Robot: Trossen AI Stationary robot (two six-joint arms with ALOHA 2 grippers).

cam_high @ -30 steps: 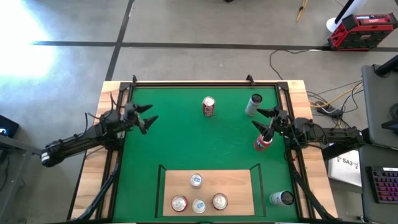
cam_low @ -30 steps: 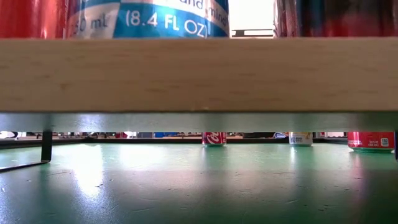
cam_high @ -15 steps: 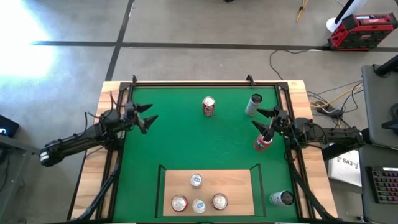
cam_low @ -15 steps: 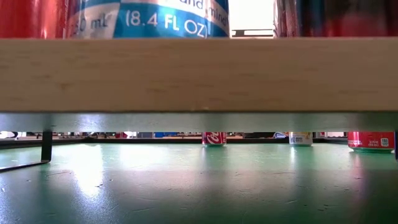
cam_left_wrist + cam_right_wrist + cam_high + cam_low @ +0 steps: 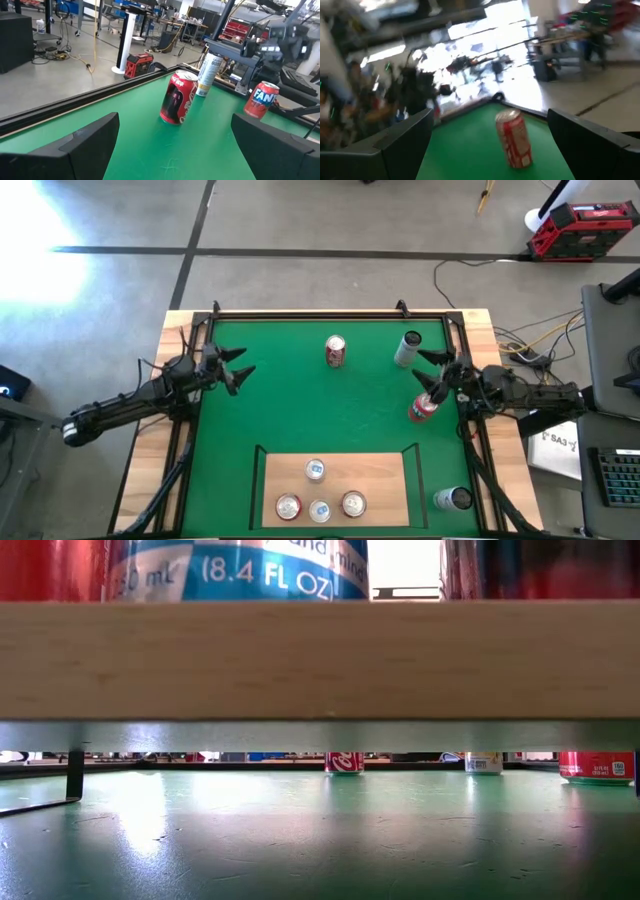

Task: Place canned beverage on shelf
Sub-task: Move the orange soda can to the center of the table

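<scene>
The shelf, a pale board with a black rail, sits at the mat's near edge and carries several upright cans. Loose cans stand upright on the green mat: a red one at the far middle, a pale one to its right, a red-and-blue one at the right, and a white one right of the shelf. My left gripper hangs open over the mat's left side. My right gripper hangs open between the pale can and the red-and-blue can, clear of both.
A black rail frames the mat on the pale wooden table top. The middle of the mat lies bare between the arms. In the low view the shelf's front edge fills the upper half, with cans above it.
My right gripper has risen a little and stayed open. The cans and my left gripper have kept still.
</scene>
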